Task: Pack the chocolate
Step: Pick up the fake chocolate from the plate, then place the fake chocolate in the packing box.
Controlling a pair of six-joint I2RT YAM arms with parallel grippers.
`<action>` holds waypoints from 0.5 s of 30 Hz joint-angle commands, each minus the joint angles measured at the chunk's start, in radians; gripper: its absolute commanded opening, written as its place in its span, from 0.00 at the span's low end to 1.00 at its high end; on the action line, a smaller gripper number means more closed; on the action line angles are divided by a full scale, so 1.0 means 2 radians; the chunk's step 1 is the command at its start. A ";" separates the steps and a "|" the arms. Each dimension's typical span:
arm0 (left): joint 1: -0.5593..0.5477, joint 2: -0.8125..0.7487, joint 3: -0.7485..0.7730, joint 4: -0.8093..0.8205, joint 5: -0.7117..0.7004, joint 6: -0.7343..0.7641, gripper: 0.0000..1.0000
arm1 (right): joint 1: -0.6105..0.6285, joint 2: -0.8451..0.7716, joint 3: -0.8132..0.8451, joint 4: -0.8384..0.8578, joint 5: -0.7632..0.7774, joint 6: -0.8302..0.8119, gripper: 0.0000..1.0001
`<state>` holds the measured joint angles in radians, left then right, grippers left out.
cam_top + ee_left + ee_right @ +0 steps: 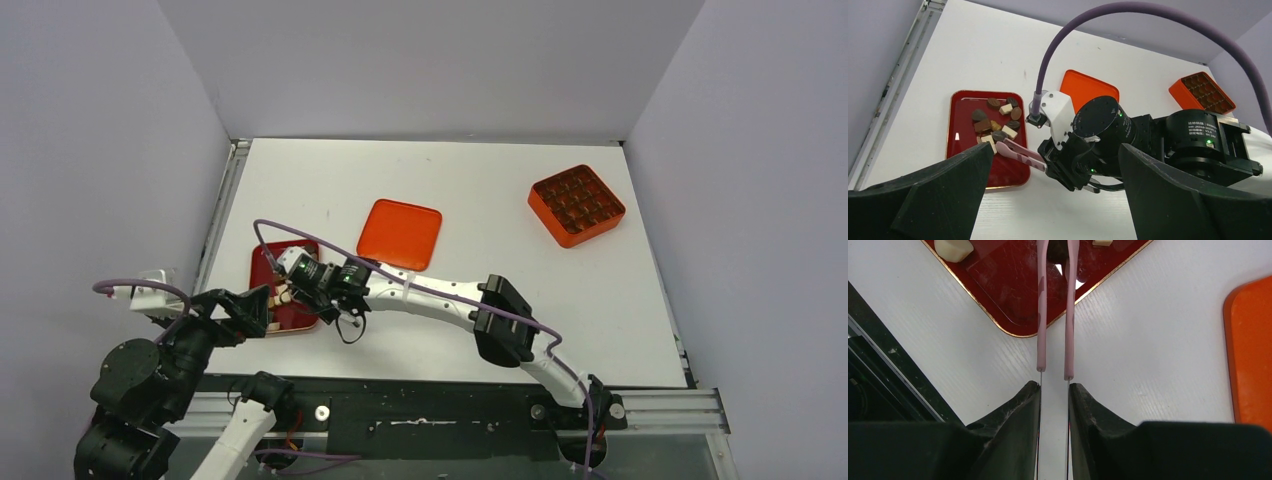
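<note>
The chocolate (998, 122) is a heap of small dark and cream chunks at the far end of a red tray (963, 107) at the table's left. My right gripper (1054, 385) is shut on pink tongs (1042, 315), whose two arms run out over the tray. A dark chunk (1058, 250) sits between the arms near the tips, and a cream chunk (953, 249) lies to its left. From above, the right gripper (322, 290) hovers at the tray's right edge. My left gripper (1055, 147) stands wide open and holds nothing, at the tray's left edge.
A flat orange lid (400, 233) lies right of the tray. An orange box (576, 205) with a grid of dark-filled cells stands at the far right. The right arm's purple cable (1128, 12) arches over the table. Walls close in the left, back and right.
</note>
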<state>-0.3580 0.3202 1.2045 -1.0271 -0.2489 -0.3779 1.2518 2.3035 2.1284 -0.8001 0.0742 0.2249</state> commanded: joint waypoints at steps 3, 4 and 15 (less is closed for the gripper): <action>0.002 0.000 -0.021 0.032 0.023 -0.024 0.96 | -0.014 -0.103 -0.064 0.060 -0.023 0.027 0.20; 0.003 0.001 -0.024 0.035 0.028 -0.030 0.96 | -0.016 -0.117 -0.079 0.066 -0.022 0.031 0.20; 0.002 0.041 -0.081 0.061 0.078 -0.026 0.97 | -0.071 -0.253 -0.200 0.078 0.007 0.042 0.19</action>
<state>-0.3580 0.3374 1.0771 -0.9848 -0.1596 -0.4351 1.1614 1.9255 1.7798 -0.7067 0.0452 0.2882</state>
